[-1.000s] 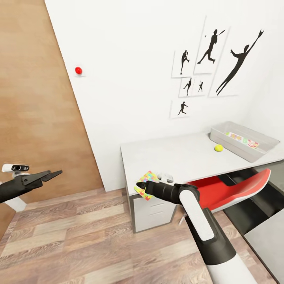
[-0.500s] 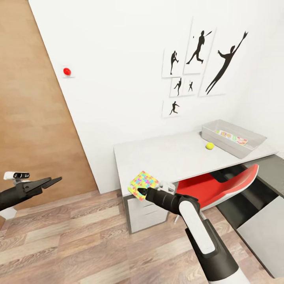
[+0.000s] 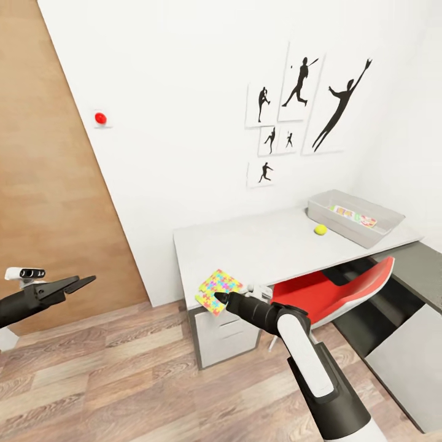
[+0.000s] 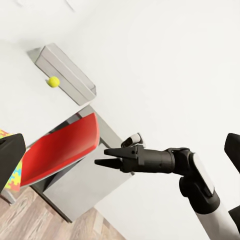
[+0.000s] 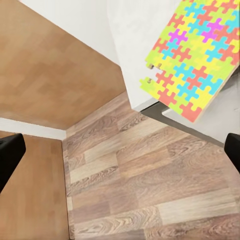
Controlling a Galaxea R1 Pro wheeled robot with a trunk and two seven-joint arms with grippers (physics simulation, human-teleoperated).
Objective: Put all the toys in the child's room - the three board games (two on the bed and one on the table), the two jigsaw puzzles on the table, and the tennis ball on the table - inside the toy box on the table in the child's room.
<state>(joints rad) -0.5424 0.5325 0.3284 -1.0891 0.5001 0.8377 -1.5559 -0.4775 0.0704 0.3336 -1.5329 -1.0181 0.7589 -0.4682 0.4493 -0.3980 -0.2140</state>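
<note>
A multicolour jigsaw puzzle [image 3: 218, 288] [image 5: 197, 55] [image 4: 14, 175] lies on the near left corner of the pale table [image 3: 258, 245], overhanging its edge. My right gripper [image 3: 219, 299] [image 4: 100, 156] is open and points at the puzzle. In the head view its tips overlap the puzzle's lower edge. The left wrist view shows it still short of the puzzle, with nothing in it. The tennis ball [image 3: 320, 229] [image 4: 53, 81] rests on the table beside the light grey toy box [image 3: 356, 230] [image 4: 65, 70], where a colourful flat item lies. My left gripper [image 3: 86, 280] is open and empty, far left over the floor.
A red chair [image 3: 331, 291] [image 4: 60, 150] is tucked under the table, right of the grey drawers [image 3: 224, 331]. A lower dark grey unit [image 3: 417, 270] stands at the right. A wooden door panel [image 3: 49, 184] is at the left, with wood-plank floor between.
The whole picture has shifted as the camera moved, so the table sits a little further left. The puzzle stays on the table corner. Both arms hold nearly the same pose.
</note>
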